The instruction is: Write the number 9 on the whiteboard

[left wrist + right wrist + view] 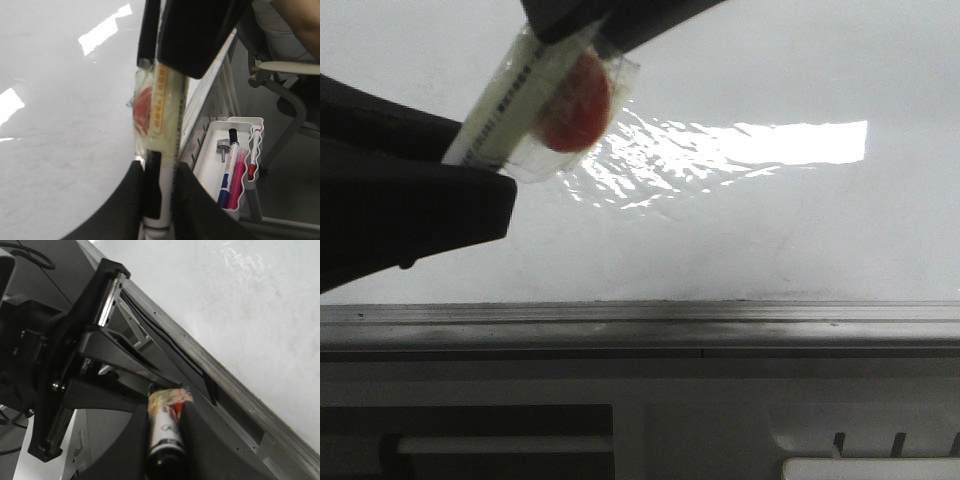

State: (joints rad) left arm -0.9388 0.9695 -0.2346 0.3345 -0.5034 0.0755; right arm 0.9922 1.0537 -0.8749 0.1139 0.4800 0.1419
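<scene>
The whiteboard (770, 230) is glossy white with a bright glare patch and a grey rail (640, 325) along its near edge. The number 9 is out of view. A white marker (520, 95), wrapped in clear yellowish tape with a red patch, hangs just above the board and is held at both ends. My left gripper (480, 160) is shut on one end; its wrist view shows black fingers (135, 190) clamping the marker's (162, 115) black-and-white part. My right gripper (590, 35) is shut on the other end, squeezing the marker (165, 427) beside the rail.
A white wavy tray (245, 125) hangs on the perforated side panel and holds blue, pink and red markers. A chair armrest (290, 67) and a person's arm lie beyond it. Below the rail is a grey frame with the same white tray (870, 468).
</scene>
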